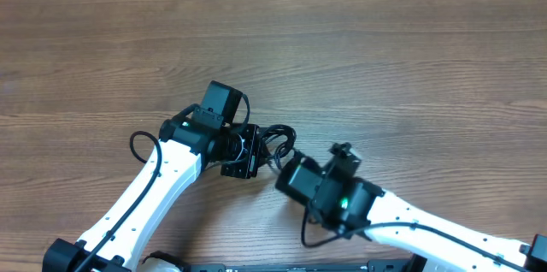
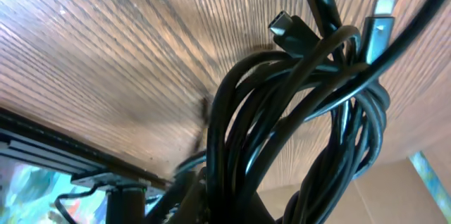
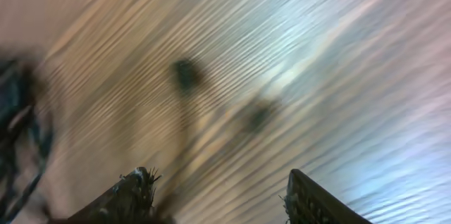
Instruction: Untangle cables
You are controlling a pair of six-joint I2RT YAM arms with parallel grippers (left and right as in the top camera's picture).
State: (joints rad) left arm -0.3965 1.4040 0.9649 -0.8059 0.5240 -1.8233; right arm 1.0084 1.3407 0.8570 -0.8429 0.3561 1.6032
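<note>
**A:** Cables: how many, and where?

**B:** One tangled black bundle over the wooden tabletop, between the two claws. Strand count impossible to tell. Three plug ends countable from the left wrist, one of them silvery-white.

**A:** Held by what?

**B:** Clamped in the left claw, closed tight on the bundle. Right claw spread apart, holding nothing, just beside the loops from overhead; badly blurred from its own wrist.

**A:** Anything in the way?

**B:** Loops wound over one another. Thicker arm wires off to the side, well apart.

**A:** Pointing which way?

**B:** Long axis from bottom centre to upper right in the left wrist view, plugs uppermost. From overhead, loops sticking out rightward from the left claw.
</note>
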